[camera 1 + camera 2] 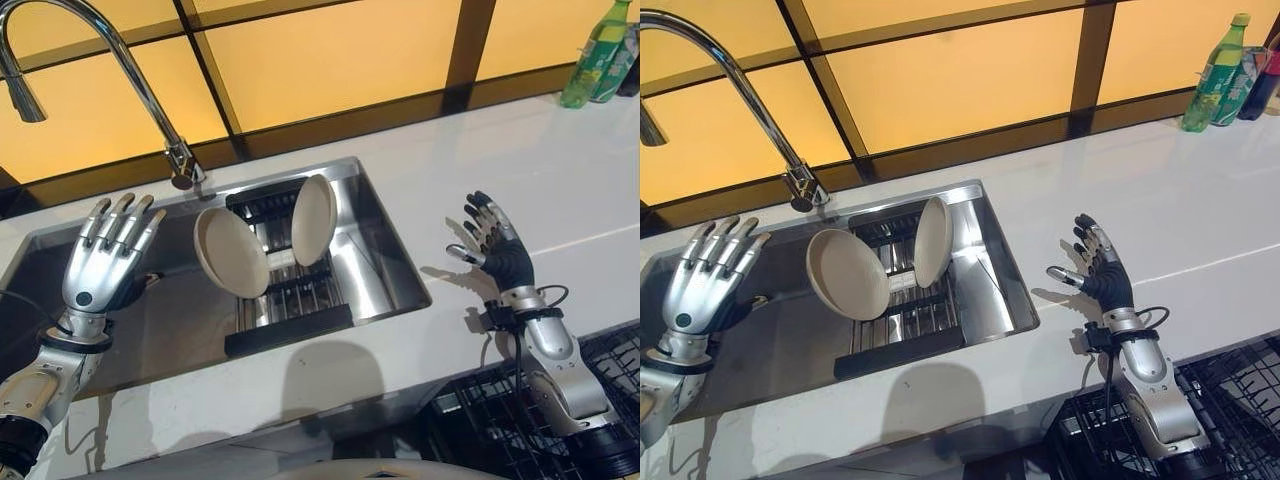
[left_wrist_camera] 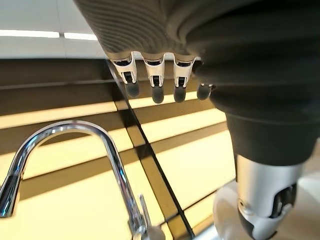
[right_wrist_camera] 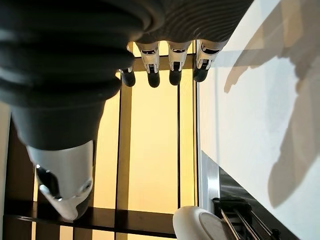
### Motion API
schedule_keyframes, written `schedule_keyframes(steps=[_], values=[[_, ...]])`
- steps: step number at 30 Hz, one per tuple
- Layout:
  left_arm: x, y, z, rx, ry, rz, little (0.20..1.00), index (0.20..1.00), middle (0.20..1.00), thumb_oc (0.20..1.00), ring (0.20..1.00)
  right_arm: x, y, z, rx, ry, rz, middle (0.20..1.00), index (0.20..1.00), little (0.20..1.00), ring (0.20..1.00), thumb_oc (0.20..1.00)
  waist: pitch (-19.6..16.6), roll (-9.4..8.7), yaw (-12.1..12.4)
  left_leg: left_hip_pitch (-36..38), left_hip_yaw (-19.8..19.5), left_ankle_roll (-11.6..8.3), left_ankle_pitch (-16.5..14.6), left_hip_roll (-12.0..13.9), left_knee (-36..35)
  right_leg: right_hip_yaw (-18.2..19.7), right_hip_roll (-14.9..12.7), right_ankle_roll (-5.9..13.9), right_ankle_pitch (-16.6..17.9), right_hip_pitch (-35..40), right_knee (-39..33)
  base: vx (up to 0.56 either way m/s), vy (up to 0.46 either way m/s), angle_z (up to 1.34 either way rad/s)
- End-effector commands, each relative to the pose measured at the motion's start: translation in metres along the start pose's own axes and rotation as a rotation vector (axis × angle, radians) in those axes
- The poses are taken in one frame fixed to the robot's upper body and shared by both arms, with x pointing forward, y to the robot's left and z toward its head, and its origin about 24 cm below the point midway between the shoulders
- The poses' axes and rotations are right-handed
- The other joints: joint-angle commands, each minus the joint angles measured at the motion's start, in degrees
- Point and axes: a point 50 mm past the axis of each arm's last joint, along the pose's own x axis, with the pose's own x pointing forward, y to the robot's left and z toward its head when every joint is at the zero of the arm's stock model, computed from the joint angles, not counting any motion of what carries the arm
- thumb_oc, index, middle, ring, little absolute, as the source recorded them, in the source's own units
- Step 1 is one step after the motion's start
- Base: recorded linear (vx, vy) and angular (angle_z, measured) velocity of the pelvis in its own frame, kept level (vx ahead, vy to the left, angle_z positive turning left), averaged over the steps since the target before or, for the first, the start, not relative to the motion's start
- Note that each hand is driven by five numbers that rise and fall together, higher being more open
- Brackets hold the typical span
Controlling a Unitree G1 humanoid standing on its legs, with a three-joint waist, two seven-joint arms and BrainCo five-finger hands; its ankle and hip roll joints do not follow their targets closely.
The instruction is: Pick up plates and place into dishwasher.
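Black wire of the dishwasher basket [image 1: 560, 420] waits at my lower right, nearest me, ready for loading. My right hand [image 1: 497, 252] hovers over the white counter [image 1: 560, 190], fingers spread wide and holding nothing; my left hand [image 1: 105, 262] hangs over the steel sink [image 1: 385, 265], equally wide and bare. Between them, two beige plates [image 1: 232, 252] stand on edge in the dark drying rack [image 1: 285, 325], propped so they drain. They sit nearer my left hand, apart from both. Beyond rises the faucet [image 1: 120, 60].

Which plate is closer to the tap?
The left plate, standing further left in the rack, nearer the tap. The right plate sits further away.
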Motion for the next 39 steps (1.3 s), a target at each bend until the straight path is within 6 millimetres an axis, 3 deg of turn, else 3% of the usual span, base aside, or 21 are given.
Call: schedule_keyframes(steps=[1,9,15,22,30,31,32,33,39], values=[[0.026,0.013,-0.01,0.086,-0.026,0.148,1.0,1.0,1.0,1.0,1.0,-0.004,0.009,0.01,0.031,-0.056,0.038,1.0,1.0,1.0,1.0,1.0,-1.7,-2.59,-0.8,-0.5,0.8,0.26,-4.9,-1.1,2.0,-0.9,-4.6,5.92,7.9,-1.6,-6.4,0.07,0.022,-0.02],[0.037,0.005,0.014,0.035,-0.11,0.135,1.0,1.0,1.0,1.0,1.0,-0.005,0.009,0.007,0.034,-0.043,0.043,1.0,1.0,1.0,1.0,1.0,-0.1,-2.24,-2.1,-0.8,1.5,0.87,-5.3,-1.5,2.8,0.4,-5.2,6.67,8.2,-2.8,-5.2,0.04,0.018,-0.02],[0.042,-0.006,0.036,-0.061,-0.26,-0.009,1.0,1.0,1.0,1.0,1.0,0.002,0.007,0.012,0.017,-0.062,0.044,1.0,1.0,1.0,1.0,1.0,2.6,-1.49,-3.3,-2.3,2.0,1.21,-5.4,-1.7,4.1,2.0,-5.3,7.23,8.5,-4.8,-4.0,-0.01,0.015,-0.06],[0.034,-0.008,0.041,-0.121,-0.354,-0.114,1.0,1.0,1.0,1.0,1.0,-0.001,0.003,0.009,0.004,-0.05,0.037,1.0,1.0,1.0,1.0,1.0,4.3,-1.12,-4.0,-2.3,2.0,1.62,-5.5,-2.0,5.1,2.9,-5.6,7.72,8.7,-4.4,-3.9,0.06,0.016,-0.1],[0.026,-0.016,0.041,-0.066,-0.357,-0.212,1.0,1.0,1.0,1.0,1.0,-0.004,-0.002,0.007,-0.004,-0.036,0.035,1.0,1.0,1.0,1.0,1.0,5.0,-0.93,-4.2,-2.5,1.9,1.7,-5.4,-2.5,5.9,3.3,-5.9,8.24,8.7,-4.3,-3.4,0.05,0.022,-0.01],[0.024,-0.019,0.037,-0.042,-0.334,-0.255,0.555,0.555,0.555,0.555,0.555,-0.004,-0.003,0.007,-0.007,-0.033,0.035,1.0,1.0,1.0,1.0,1.0,5.1,-0.86,-4.3,-2.5,1.9,1.7,-5.4,-2.6,5.9,3.3,-6.1,8.37,8.8,-4.3,-3.3,0.05,0.03,0.0],[0.023,-0.02,0.036,-0.035,-0.324,-0.268,0.322,0.322,0.322,0.322,0.322,-0.004,-0.003,0.007,-0.008,-0.032,0.034,1.0,1.0,1.0,1.0,1.0,5.2,-0.85,-4.4,-2.4,1.9,1.71,-5.4,-2.6,5.9,3.3,-6.1,8.4,8.8,-4.2,-3.3,0.06,0.033,-0.01],[0.02,-0.023,0.032,-0.018,-0.297,-0.295,0.2,0.2,0.2,0.2,0.2,-0.004,-0.004,0.007,-0.009,-0.029,0.037,1.0,1.0,1.0,1.0,1.0,5.2,-0.84,-4.4,-2.4,1.8,1.69,-5.4,-2.7,6.1,3.4,-6.2,8.5,8.8,-4.2,-3.3,0.06,0.03,-0.01],[0.007,-0.031,0.018,0.046,-0.237,-0.366,0.2,0.2,0.2,0.2,0.2,-0.006,-0.005,0.004,-0.014,-0.014,0.045,1.0,1.0,1.0,1.0,1.0,5.1,-0.75,-4.3,-1.8,1.6,1.7,-5.4,-3.2,6.1,3.0,-6.6,8.83,8.8,-3.5,-3.5,0.05,0.02,-0.06]])
